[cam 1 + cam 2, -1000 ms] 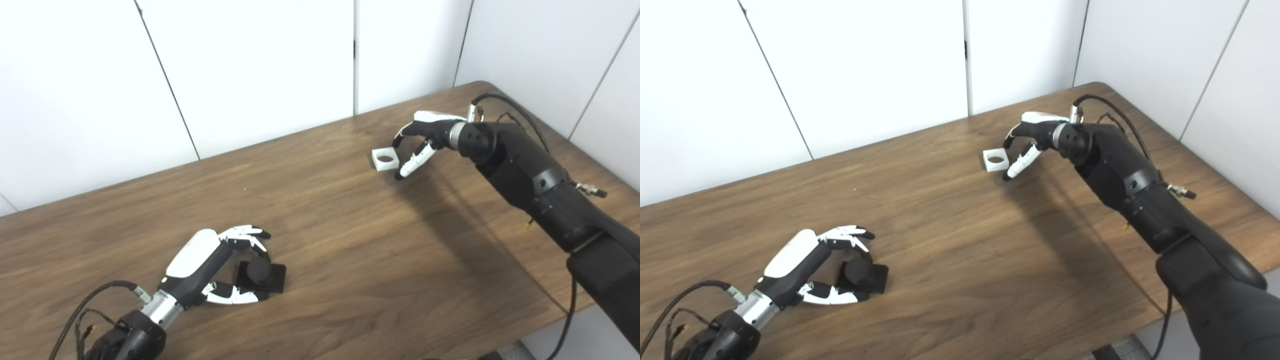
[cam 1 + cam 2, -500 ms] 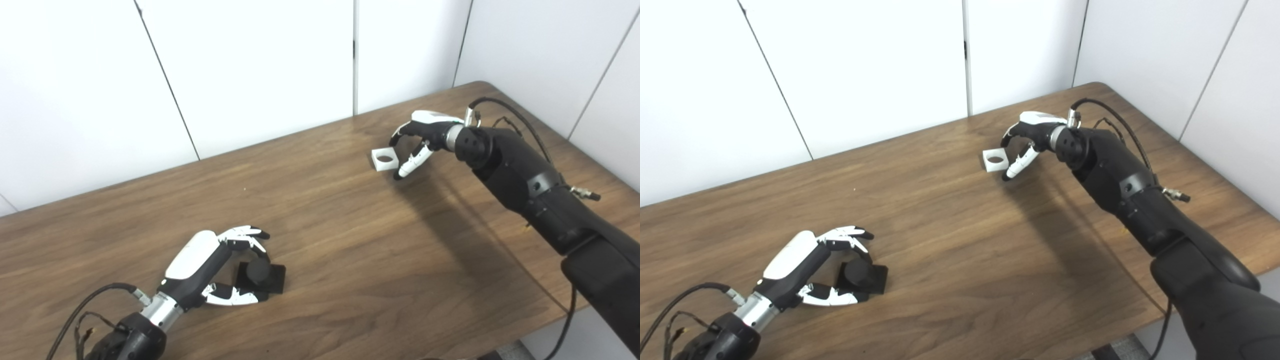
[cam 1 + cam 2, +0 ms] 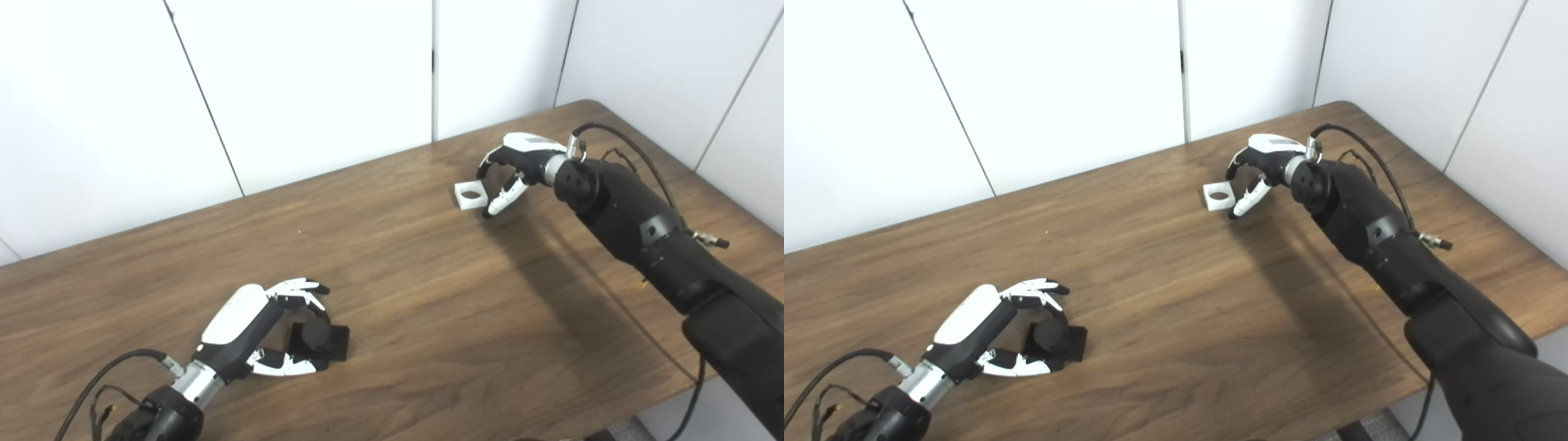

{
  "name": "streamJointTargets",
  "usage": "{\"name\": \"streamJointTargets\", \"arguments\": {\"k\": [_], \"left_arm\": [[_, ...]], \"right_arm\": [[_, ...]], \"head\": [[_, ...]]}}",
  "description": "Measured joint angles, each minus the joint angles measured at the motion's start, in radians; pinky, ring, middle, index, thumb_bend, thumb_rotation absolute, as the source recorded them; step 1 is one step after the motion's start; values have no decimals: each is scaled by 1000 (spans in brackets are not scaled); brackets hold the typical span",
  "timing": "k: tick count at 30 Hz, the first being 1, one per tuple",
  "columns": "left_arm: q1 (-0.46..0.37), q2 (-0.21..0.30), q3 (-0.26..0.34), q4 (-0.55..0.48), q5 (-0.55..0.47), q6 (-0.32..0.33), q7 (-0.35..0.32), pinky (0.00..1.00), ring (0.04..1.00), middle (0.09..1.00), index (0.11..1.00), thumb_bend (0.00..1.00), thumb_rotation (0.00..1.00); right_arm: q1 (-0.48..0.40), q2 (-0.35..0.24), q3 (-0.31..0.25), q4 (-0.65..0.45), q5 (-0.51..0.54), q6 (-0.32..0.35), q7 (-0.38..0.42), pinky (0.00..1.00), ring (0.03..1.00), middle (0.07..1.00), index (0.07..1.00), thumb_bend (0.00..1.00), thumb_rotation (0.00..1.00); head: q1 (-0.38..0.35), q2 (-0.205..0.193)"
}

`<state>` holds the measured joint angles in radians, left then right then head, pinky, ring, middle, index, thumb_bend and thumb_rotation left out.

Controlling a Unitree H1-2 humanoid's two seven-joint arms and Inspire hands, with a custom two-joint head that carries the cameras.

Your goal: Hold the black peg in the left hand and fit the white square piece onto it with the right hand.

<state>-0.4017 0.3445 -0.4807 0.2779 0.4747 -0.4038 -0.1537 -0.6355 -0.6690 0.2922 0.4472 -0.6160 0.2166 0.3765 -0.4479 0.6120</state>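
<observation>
The black peg point(image 3: 318, 335), a short cylinder on a square black base, rests on the wooden table point(image 3: 429, 306) at the front left. My left hand point(image 3: 254, 324) cups it: the fingers point(image 3: 304, 290) curl over the cylinder and the thumb lies along the base's near edge, with no firm grip visible. At the far right lies the white square piece point(image 3: 471, 196), flat, its round hole facing up. My right hand point(image 3: 513, 168) hovers just right of it, open, fingers arched above its right edge and thumb pointing down beside it.
White wall panels point(image 3: 306, 79) stand right behind the table's far edge. The table's right corner point(image 3: 591, 104) is close behind the right hand. A black cable point(image 3: 618, 131) loops off the right wrist, and another trails from the left forearm point(image 3: 104, 380).
My right hand and forearm have edged slightly left and away, closing in on the white piece. The left hand has stayed put; both pieces stay where they were.
</observation>
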Motion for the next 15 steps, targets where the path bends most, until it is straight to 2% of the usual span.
{"name": "streamJointTargets", "arguments": {"k": [8,15], "left_arm": [[0,0,-1,-2,0,4,-1,753,866,818,491,523,62],[0,1,-1,-2,0,4,0,744,864,818,491,523,63]], "right_arm": [[-1,9,4,18,-2,-4,-37,731,879,885,719,701,260],[-1,19,15,29,-10,-6,-64,774,886,875,714,705,266]], "head": [[5,3],[6,6]]}}
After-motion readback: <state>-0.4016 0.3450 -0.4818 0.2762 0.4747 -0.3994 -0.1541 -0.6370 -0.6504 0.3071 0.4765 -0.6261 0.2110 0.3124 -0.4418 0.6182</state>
